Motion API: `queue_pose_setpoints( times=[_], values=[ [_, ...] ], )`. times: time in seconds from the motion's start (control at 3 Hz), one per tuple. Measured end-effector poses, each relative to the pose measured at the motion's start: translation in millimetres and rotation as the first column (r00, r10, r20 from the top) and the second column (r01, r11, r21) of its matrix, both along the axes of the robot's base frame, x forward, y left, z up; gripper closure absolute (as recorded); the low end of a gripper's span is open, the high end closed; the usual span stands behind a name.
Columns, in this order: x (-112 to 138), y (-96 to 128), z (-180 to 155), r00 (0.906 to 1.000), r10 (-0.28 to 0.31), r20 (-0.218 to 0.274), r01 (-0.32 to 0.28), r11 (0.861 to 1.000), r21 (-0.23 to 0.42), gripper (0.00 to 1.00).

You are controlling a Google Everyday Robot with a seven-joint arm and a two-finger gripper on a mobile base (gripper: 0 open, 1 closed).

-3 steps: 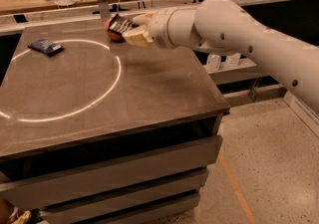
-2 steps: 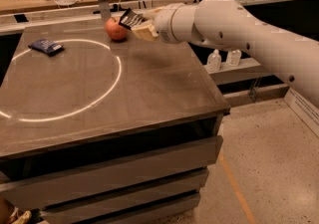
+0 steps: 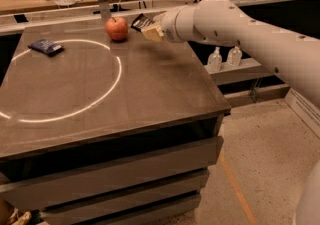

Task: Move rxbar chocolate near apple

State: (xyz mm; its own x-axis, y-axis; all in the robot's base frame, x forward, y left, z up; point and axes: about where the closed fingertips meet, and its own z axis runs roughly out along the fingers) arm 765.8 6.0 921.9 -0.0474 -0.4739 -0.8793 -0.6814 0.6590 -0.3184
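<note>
Our gripper [image 3: 148, 28] is near the table's [image 3: 150, 89] 12 o'clock edge. Its jaws pinch the rxbar chocolate [image 3: 141, 21], just at 3 o'clock of the apple [image 3: 117, 28]. If we drop it too close, the bar may bump the apple and roll it. The gripper hides part of the bar.

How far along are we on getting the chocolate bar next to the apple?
Done: the flat dark brown-black wrapped bar is gripped in the pincer, clear of the brown tabletop. In hand: it hangs close beside the round red apple, not touching it. Left: lower it onto the tabletop by the apple and release.
</note>
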Motion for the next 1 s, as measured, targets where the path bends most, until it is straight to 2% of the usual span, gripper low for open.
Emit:
queue_pose_setpoints(
  times=[0.33,1.0],
  values=[
    [16.9,1.3,-15.5,0.999,-0.015,-0.043,0.014,1.0,-0.014,0.82],
    [36.3,26.5,-36.2,0.9933,0.003,-0.115,-0.007,0.999,-0.034,0.35]
  ],
)
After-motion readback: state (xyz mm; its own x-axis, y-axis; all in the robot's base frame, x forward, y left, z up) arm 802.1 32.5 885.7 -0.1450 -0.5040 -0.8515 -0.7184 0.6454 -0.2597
